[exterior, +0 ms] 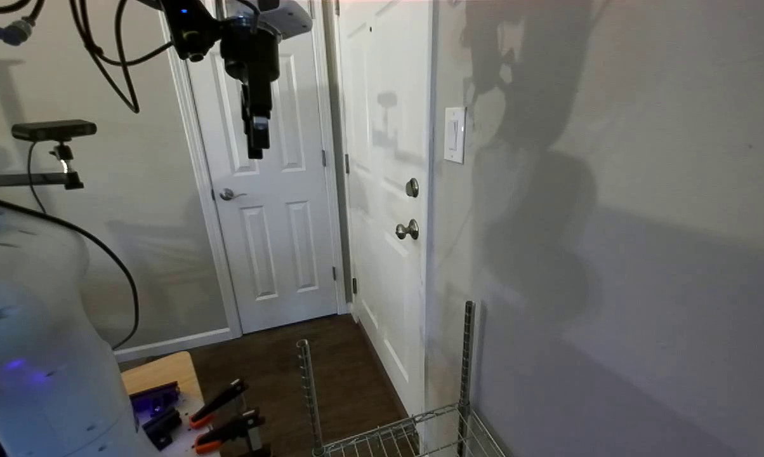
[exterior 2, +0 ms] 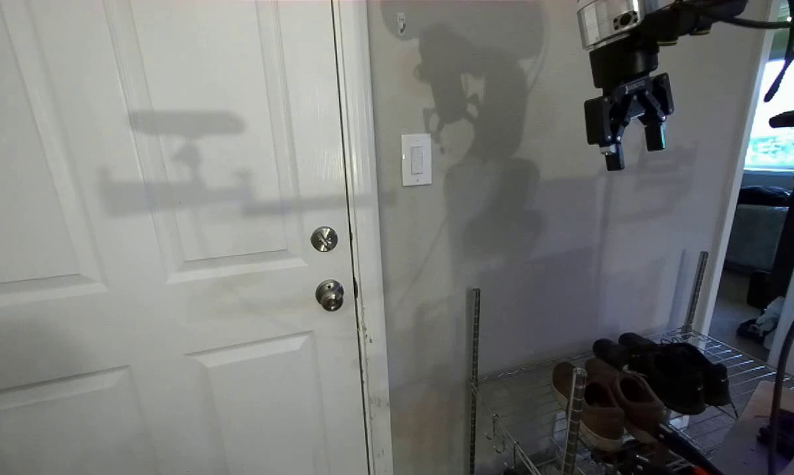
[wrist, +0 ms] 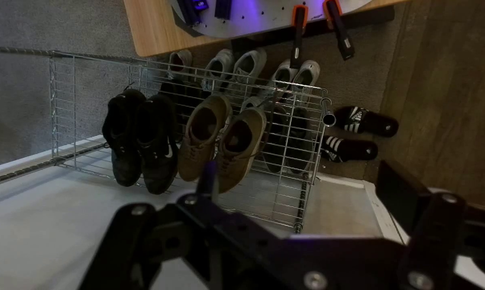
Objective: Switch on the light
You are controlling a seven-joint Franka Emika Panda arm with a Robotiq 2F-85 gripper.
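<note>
The light's switch is a small white upright wall plate point(exterior: 455, 135) on the grey wall beside the white door. It shows in both exterior views, with a paddle in its middle point(exterior 2: 416, 159). No lamp shows. My gripper point(exterior 2: 634, 153) is open and empty, pointing down in the air, at about the height of the plate. In that exterior view it appears well to the right of the plate; it also shows in an exterior view point(exterior: 256, 149), far left of the plate. In the wrist view the fingers point(wrist: 305, 183) are wide apart. The plate does not show there.
A round metallic knob point(exterior 2: 330, 295) and a deadbolt point(exterior 2: 324, 239) are on the door. A wire rack point(exterior 2: 574, 422) with upright posts stands against the wall below, holding brown shoes point(wrist: 194, 157) and black shoes point(wrist: 158, 161). A wooden table point(exterior: 160, 371) carries orange-black clamps point(exterior: 230, 428).
</note>
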